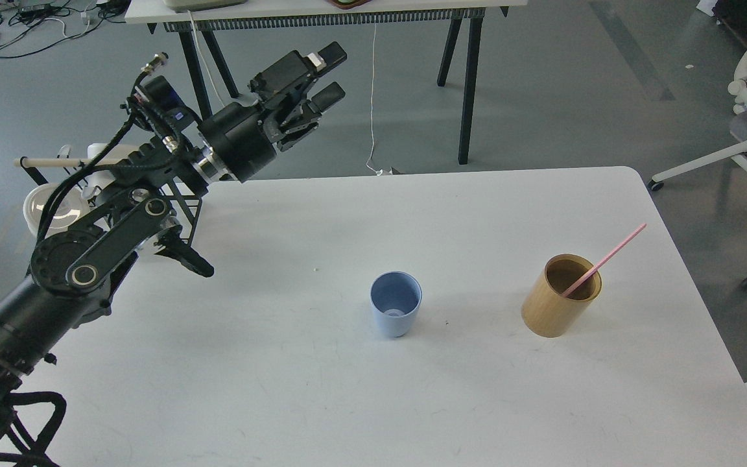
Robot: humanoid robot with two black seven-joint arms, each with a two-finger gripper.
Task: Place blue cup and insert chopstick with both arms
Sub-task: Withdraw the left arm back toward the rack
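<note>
Our left claw (321, 76) hung spread and empty, well apart from the blue cup (396, 312). The pink chopstick (602, 261) leaned up-right in the wooden holder (560, 296), nearer our unseen right arm.

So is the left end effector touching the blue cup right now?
Apart. The head view shows the left end effector raised far up-left of the blue cup, bare table between them.

Blue cup (396, 312) upright mid-table; pink chopstick (604, 261) leaning in wooden holder (558, 299); left gripper (325, 76) raised, fingers parted, empty.
</note>
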